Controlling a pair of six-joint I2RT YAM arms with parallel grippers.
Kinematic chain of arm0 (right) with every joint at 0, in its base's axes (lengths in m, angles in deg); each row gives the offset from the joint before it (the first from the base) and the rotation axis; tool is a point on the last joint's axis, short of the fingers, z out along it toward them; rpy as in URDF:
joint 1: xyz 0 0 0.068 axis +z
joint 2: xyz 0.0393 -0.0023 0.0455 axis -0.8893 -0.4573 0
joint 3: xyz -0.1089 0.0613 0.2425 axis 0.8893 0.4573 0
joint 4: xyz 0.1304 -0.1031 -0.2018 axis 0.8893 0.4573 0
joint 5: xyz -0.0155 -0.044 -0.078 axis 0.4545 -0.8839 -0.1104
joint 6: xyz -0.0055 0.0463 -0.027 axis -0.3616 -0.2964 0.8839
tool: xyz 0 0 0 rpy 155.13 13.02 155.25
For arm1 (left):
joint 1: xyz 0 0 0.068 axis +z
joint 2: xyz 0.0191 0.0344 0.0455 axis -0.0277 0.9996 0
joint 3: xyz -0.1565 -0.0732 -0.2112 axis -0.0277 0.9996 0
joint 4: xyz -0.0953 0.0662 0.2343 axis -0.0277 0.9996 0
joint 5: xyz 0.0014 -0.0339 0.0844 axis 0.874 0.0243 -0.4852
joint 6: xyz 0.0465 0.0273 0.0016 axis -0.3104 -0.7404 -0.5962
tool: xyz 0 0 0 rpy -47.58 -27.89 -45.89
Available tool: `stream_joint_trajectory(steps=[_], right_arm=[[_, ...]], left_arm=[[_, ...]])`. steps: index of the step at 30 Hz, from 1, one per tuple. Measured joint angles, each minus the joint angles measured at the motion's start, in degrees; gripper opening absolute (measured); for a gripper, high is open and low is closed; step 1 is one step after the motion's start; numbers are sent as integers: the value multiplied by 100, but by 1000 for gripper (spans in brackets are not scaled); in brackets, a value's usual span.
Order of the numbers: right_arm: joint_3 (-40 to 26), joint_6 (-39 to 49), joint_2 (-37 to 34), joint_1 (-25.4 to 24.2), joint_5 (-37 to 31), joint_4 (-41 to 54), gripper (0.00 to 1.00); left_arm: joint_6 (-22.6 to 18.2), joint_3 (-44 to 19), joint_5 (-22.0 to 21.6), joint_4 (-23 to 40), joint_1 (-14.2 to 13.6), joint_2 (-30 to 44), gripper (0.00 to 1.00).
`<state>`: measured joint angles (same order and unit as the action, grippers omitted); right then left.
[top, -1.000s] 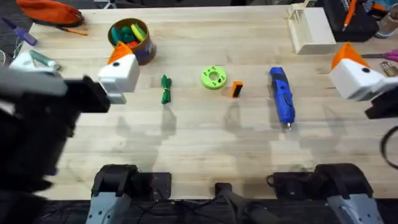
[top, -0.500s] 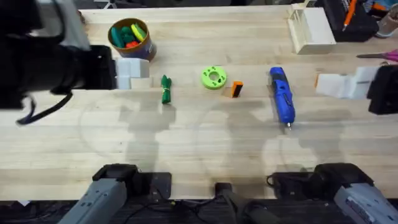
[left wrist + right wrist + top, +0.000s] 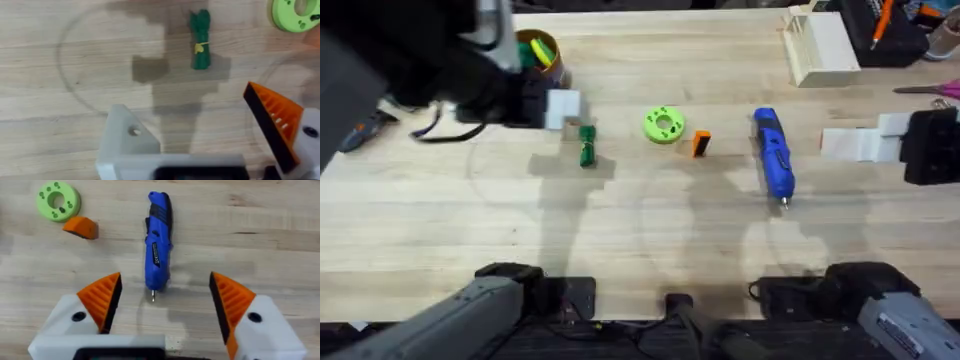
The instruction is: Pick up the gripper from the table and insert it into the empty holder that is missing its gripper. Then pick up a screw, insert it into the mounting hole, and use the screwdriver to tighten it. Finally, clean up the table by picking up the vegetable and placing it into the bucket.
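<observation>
My left gripper [image 3: 563, 108] hangs open just left of the slim dark green vegetable [image 3: 586, 145] [image 3: 200, 39]. In the left wrist view one of its sides is the empty holder [image 3: 127, 140], a bare white mount, and the other carries an orange finger [image 3: 272, 117]. The small orange gripper [image 3: 700, 143] [image 3: 81, 226] lies on the table beside the lime green disc [image 3: 663, 125]. To its right lies the blue screwdriver [image 3: 772, 155] [image 3: 158, 240]. My right gripper [image 3: 840, 143] [image 3: 165, 275] stands open to the right of the screwdriver, holding nothing. The bucket [image 3: 542, 52] is partly hidden by my left arm. Any screw is too small to make out.
A pale wooden box [image 3: 820, 45] stands at the back right, with tools and clutter beyond it in the corner. The near half of the wooden table [image 3: 650, 240] holds nothing but shadows. The arm bases sit along the front edge.
My left arm swung right and away from the camera, bringing its gripper beside the vegetable. My right gripper turned and shifted a little left toward the screwdriver. Nothing on the table moved.
</observation>
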<state>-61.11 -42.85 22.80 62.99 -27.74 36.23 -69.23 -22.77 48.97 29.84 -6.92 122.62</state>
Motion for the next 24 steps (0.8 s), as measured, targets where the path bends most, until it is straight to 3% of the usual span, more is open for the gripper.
stream_joint_trajectory(steps=[7, 14, 24], right_arm=[[0, -71, 0, 0, 0, 0, 993], [0, -87, 0, 0, 0, -2, 993], [0, -88, 0, 0, 0, -2, 993]], left_arm=[[574, -71, -178, -252, -678, 1145, 985], [757, -71, -240, -1105, -674, 2103, 987], [711, -71, -267, -1291, -635, 3148, 995]])
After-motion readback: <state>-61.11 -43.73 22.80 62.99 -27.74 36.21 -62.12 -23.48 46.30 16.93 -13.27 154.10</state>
